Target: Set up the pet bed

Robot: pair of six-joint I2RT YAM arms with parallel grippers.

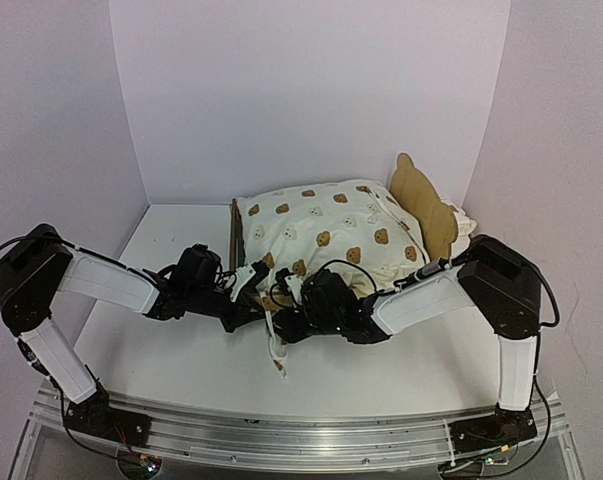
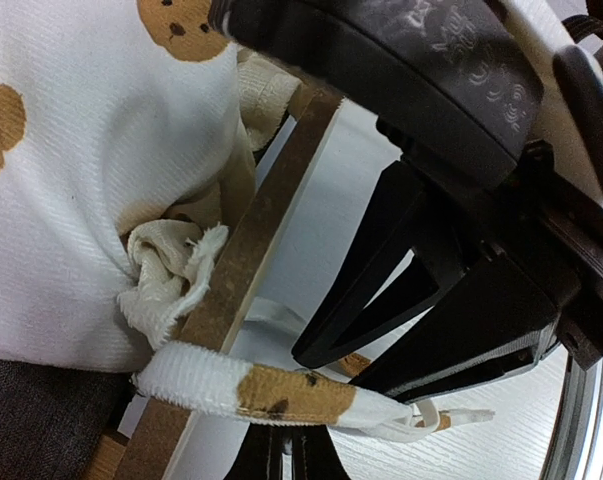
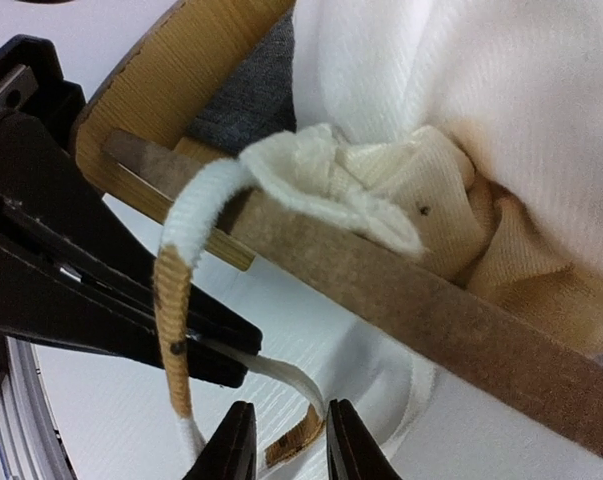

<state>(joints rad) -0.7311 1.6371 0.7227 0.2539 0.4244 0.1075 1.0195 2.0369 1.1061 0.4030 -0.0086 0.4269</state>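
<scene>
The pet bed point(image 1: 331, 235) sits mid-surface, toward the far side, w/ the headboard point(image 1: 421, 200) at its right end. We read it as light overall: thin ply frame, a puffy cushion point(image 2: 71, 200) piled on top and bulging over the sides. The cushion is soft and floppy, so it'll sag and slide if we grab the fabric. The ply rail point(image 3: 431, 300) is stiff but thin, prob. easy to tip or drag. A strip of grey base point(image 3: 246, 110) shows under the cushion at the near-left corner.

Best holds, in our view: the rail edge for moving the frame, and the ruffle or the tie strap point(image 2: 281, 390) for tugging the cushion into place. The strap is narrow, limp webbing. It needs a pinch close to its root, else it just twists.

That strap loops over the rail at the near-left corner. The left claw point(image 3: 231, 355) is together and looks clamped on the strap just below the rail. The right claw point(image 3: 291, 445) is apart, its fingers either side of the strap's loose end, not pinching it.

Both arms crowd the same corner, v. close to each other, low over the white surface point(image 1: 161, 350).
</scene>
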